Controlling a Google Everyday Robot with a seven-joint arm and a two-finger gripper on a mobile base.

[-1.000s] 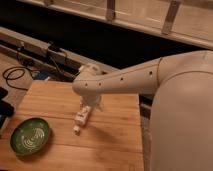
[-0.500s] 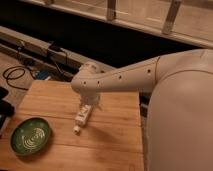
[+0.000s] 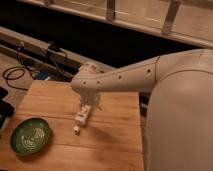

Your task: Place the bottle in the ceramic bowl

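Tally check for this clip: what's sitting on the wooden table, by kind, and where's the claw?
Small slim white plastic bottle: 1
Round shallow dark green glazed ceramic bowl: 1
Total on the light wooden table: 2
Not counted: the robot's claw, hanging from the white arm directly over the bottle's far end, to the right of the bowl.

Arm stretched left, tool beneath wrist, jaws apart.
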